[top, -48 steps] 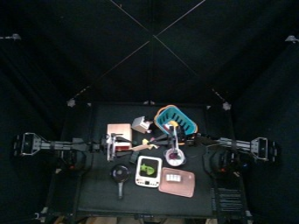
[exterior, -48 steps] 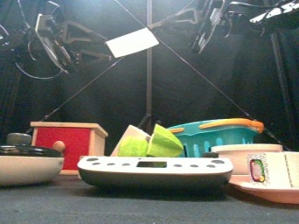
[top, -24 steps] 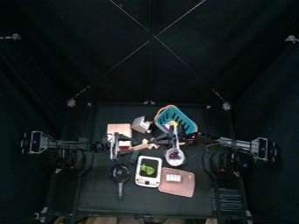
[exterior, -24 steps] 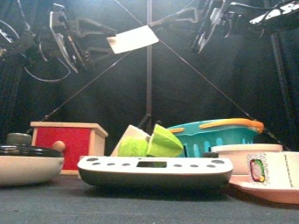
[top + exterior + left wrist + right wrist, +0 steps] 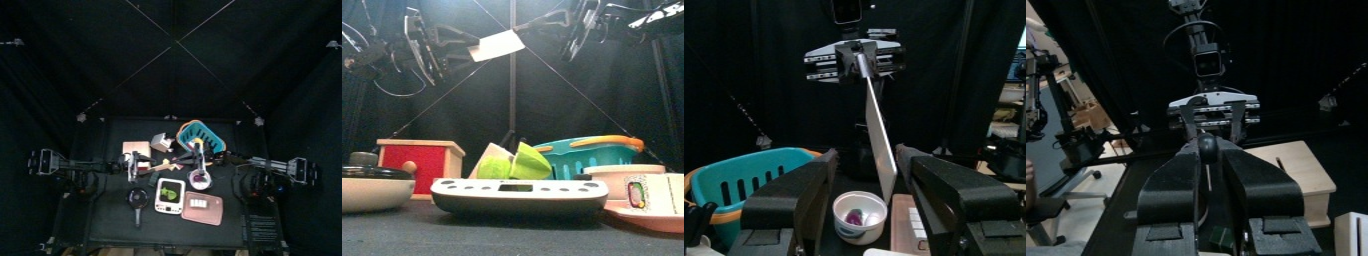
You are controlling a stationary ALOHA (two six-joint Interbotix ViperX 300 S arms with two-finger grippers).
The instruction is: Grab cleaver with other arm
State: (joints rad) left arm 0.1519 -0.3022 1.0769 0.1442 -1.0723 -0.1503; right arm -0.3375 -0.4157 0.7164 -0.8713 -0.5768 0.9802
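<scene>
The cleaver (image 5: 498,44) hangs high above the table, its pale blade tilted. In the left wrist view the blade (image 5: 879,135) shows edge-on, and its free end reaches between the two jaws of my left gripper (image 5: 871,195), which stands wide open around it without touching. My right gripper (image 5: 1204,170) is shut on the cleaver's handle. It faces the left gripper (image 5: 1213,112) across the blade. From the left wrist, the right gripper (image 5: 855,62) shows at the blade's far end.
Below on the table stand a red box (image 5: 420,163), a teal basket (image 5: 589,155), a kitchen scale (image 5: 519,195), a pan (image 5: 372,185), a white cup (image 5: 859,213) and white blocks (image 5: 660,192) on a pink plate. Both arms work well above these.
My left gripper has barely moved, and the blade still lies between its jaws. The cleaver has hardly shifted.
</scene>
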